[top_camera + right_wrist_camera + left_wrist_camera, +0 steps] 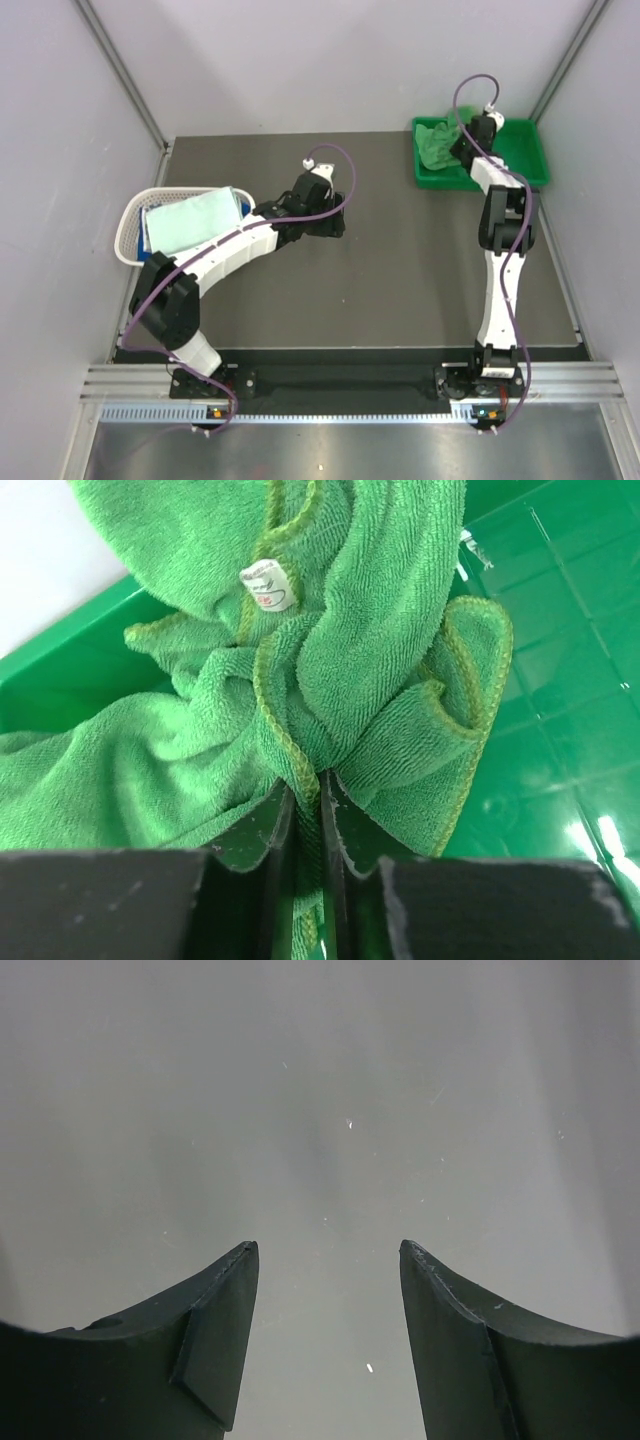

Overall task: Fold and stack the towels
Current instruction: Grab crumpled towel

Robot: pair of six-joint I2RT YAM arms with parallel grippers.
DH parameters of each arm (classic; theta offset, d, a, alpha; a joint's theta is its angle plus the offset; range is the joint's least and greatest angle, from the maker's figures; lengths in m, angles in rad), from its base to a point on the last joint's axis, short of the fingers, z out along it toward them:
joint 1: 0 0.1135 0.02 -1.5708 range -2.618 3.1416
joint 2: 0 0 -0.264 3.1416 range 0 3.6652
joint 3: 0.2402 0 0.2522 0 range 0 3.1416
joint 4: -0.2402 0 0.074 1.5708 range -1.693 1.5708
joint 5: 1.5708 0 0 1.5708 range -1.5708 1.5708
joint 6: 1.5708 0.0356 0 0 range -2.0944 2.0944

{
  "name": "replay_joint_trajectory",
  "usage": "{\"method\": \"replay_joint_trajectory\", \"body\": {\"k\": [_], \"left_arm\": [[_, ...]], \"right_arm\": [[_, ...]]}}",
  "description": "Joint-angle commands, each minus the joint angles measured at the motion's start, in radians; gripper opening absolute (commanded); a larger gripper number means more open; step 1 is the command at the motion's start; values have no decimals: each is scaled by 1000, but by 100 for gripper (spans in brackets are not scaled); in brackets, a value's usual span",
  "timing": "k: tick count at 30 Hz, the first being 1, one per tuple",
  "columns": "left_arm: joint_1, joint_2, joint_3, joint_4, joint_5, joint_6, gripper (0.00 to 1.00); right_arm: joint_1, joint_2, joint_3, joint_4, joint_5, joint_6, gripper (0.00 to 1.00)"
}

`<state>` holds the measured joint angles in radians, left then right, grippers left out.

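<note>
Fluffy bright green towel [350, 660] lies crumpled in the glossy tray [560, 680], far right, one fold pinched by the right jaws; left jaws spread over the smooth grey worktop [330, 1110]

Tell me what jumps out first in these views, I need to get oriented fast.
The bright green towel stands out, bunched in the green tray at the far right, with the right claw pinched shut on a fold of it. Next, the white basket at the left edge holds a folded pale mint towel, while the left claw hangs open over bare table.
</note>
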<state>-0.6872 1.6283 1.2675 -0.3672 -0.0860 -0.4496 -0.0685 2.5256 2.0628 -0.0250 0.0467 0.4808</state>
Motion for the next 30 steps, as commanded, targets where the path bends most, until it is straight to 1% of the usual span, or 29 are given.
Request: {"method": "replay_joint_trajectory", "body": {"k": [1,4,5,7,11,13,16,20,21,25,27,28,29,30], "left_arm": [[0,-16,26,16,9,11,63],[0,-24,26,16,9,14,63],[0,-27,23,16,8,14,63],[0,-34,20,16,0,14,63],[-2,-51,18,16,-15,17,63],[-2,-70,15,14,-30,19,62],[2,-102,3,17,-53,20,62],[5,-159,-13,19,-113,23,62],[5,-180,-17,20,-118,25,62],[20,-234,-23,-5,-139,25,62],[26,-271,-31,-10,-155,20,63],[32,-283,-39,-15,-156,20,63],[37,-295,-43,-15,-156,14,63],[40,-317,-49,-18,-156,9,63]], "right_arm": [[1,-145,-9,51,-18,-13,7],[1,-204,-15,51,-18,-30,3],[1,-223,-23,57,-19,-33,0],[1,-281,-55,89,-27,-38,0],[4,-369,-61,99,-42,-42,0],[13,-422,-59,100,-83,-53,0],[33,-500,-58,80,-99,-70,0],[61,-614,-107,60,-142,-80,0],[105,-635,-121,56,-146,-85,0],[189,-781,-213,43,-145,-100,0],[251,-829,-286,43,-145,-94,0],[272,-882,-321,51,-142,-90,0],[295,-913,-408,57,-134,-76,0],[344,-982,-462,77,-130,-67,0]]}}
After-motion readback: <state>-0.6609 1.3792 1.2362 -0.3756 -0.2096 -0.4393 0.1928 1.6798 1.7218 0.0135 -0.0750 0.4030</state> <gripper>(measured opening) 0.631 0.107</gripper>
